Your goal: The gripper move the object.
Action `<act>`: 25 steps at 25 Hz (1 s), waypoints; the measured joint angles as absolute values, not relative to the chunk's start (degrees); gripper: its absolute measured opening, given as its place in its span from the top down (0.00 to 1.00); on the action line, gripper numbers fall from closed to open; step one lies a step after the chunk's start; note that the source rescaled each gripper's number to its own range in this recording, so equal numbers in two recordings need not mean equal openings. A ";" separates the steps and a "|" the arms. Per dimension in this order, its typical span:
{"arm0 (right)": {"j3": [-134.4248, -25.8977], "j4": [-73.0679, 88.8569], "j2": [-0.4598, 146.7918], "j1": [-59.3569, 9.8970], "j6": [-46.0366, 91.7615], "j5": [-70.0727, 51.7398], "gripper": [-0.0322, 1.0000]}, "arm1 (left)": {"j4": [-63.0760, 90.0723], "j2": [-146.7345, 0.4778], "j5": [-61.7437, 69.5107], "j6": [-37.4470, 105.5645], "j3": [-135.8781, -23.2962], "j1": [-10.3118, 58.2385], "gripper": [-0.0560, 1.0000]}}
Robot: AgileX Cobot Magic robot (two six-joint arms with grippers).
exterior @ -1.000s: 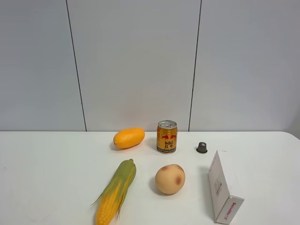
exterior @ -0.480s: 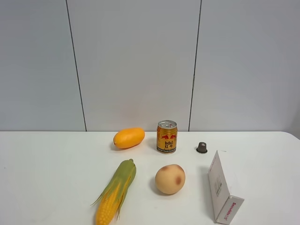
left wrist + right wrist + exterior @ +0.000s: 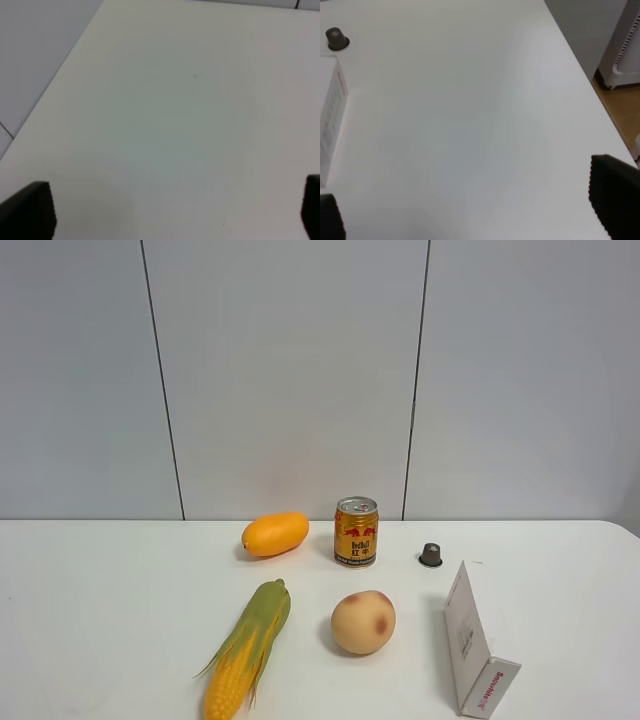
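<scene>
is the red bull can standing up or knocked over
Upright: the can stands on its base on the table, its silver top and pull tab facing up.

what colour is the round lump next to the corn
Tan-beige with reddish-brown blotches, the lump shows best in the exterior high view.

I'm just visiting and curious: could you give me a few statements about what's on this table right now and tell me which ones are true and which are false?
1. The tan blotchy object lies in front of the drink can. True.
2. A gripper is holding the tan object. False: nothing touches it, and no arm shows in the high view.
3. The corn cob lies left of the tan object. True.
4. The mango sits right of the can. False: it sits to the can's left.
5. The left gripper has something between its fingers. False: only bare table shows between them.
</scene>
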State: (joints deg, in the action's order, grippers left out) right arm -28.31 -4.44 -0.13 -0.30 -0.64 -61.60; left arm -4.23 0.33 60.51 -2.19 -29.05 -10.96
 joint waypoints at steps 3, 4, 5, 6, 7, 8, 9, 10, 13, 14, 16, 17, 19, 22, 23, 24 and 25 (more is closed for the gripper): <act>-28.31 -4.44 -0.13 -0.30 -0.64 -61.60 0.00 | -4.23 0.33 60.51 -2.19 -29.05 -10.96 0.00; -28.31 -4.44 -0.13 -0.30 -0.64 -61.60 0.00 | -4.23 0.33 60.51 -2.19 -29.05 -10.96 0.00; -28.31 -4.44 -0.13 -0.30 -0.64 -61.60 0.00 | -4.23 0.33 60.51 -2.19 -29.05 -10.96 0.00; -28.31 -4.44 -0.13 -0.30 -0.64 -61.60 0.00 | -4.23 0.33 60.51 -2.19 -29.05 -10.96 0.00; -28.31 -4.44 -0.13 -0.30 -0.64 -61.60 0.00 | -4.23 0.33 60.51 -2.19 -29.05 -10.96 0.00; -28.31 -4.44 -0.13 -0.30 -0.64 -61.60 0.00 | -4.23 0.33 60.51 -2.19 -29.05 -10.96 0.00; -28.31 -4.44 -0.13 -0.30 -0.64 -61.60 0.00 | -4.23 0.33 60.51 -2.19 -29.05 -10.96 0.00; -28.31 -4.44 -0.13 -0.30 -0.64 -61.60 0.00 | -4.23 0.33 60.51 -2.19 -29.05 -10.96 0.00; -28.31 -4.44 -0.13 -0.30 -0.64 -61.60 0.00 | -4.23 0.33 60.51 -2.19 -29.05 -10.96 0.00; -28.31 -4.44 -0.13 -0.30 -0.64 -61.60 0.00 | -4.23 0.33 60.51 -2.19 -29.05 -10.96 0.00; -28.31 -4.44 -0.13 -0.30 -0.64 -61.60 0.00 | -4.23 0.33 60.51 -2.19 -29.05 -10.96 0.00; -28.31 -4.44 -0.13 -0.30 -0.64 -61.60 0.00 | -4.23 0.33 60.51 -2.19 -29.05 -10.96 0.00; -28.31 -4.44 -0.13 -0.30 -0.64 -61.60 0.00 | -4.23 0.33 60.51 -2.19 -29.05 -10.96 0.00; -28.31 -4.44 -0.13 -0.30 -0.64 -61.60 0.00 | -4.23 0.33 60.51 -2.14 -29.05 -10.96 0.00; -28.31 -4.44 -0.13 -0.30 -0.64 -61.60 0.00 | -4.23 0.33 60.51 -2.17 -29.05 -10.96 0.00; -28.31 -4.44 -0.13 -0.30 -0.64 -61.60 0.00 | -4.23 0.33 60.51 -2.17 -29.05 -10.96 0.00; -28.31 -4.44 -0.13 -0.30 -0.64 -61.60 0.00 | -4.23 0.33 60.51 -2.17 -29.05 -10.96 0.00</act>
